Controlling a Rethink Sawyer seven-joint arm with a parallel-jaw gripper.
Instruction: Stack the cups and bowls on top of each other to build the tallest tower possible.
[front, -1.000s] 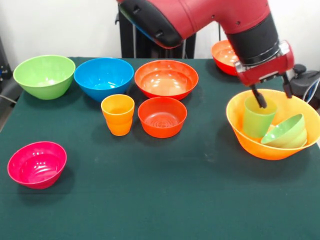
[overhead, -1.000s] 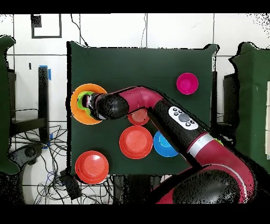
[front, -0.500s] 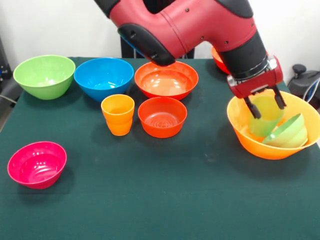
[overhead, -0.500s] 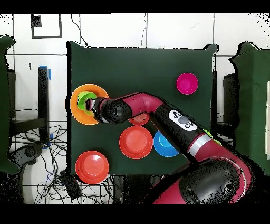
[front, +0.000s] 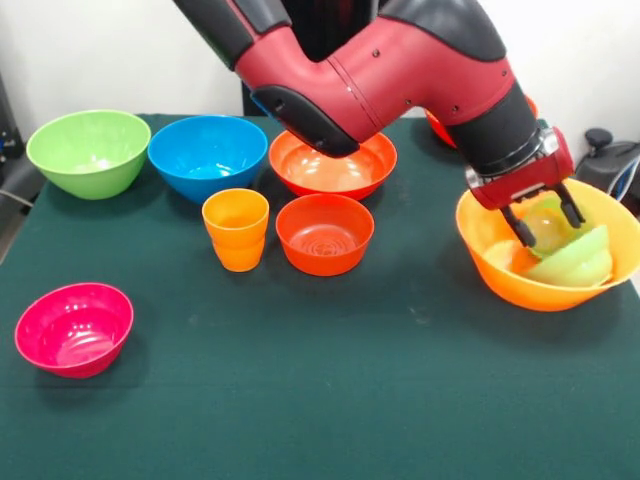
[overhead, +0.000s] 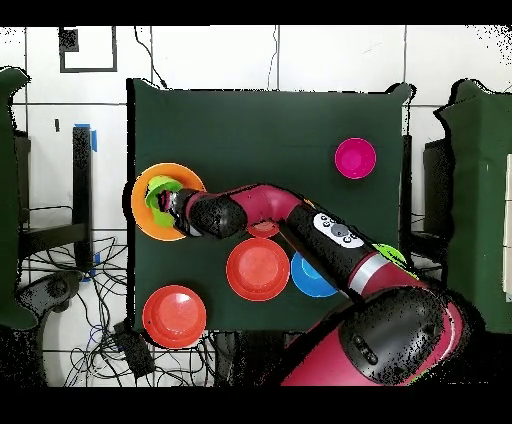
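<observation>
Although the dark green worktop (front: 400, 400) carries many vessels, we read them from nine o'clock: the pink bowl (front: 74, 328), green bowl (front: 88, 150), blue bowl (front: 208, 155), orange cup (front: 236, 229) and two red-orange bowls (front: 324, 233), standing apart, presumably as stock for the tower. At three o'clock the tool (front: 545, 222) reaches into the largest orange bowl (front: 530, 285), prongs spread about the green cup (front: 543, 222) beside the small green bowl (front: 575, 262); we cannot tell whether it grips. White wall and tiled floor surround.
</observation>
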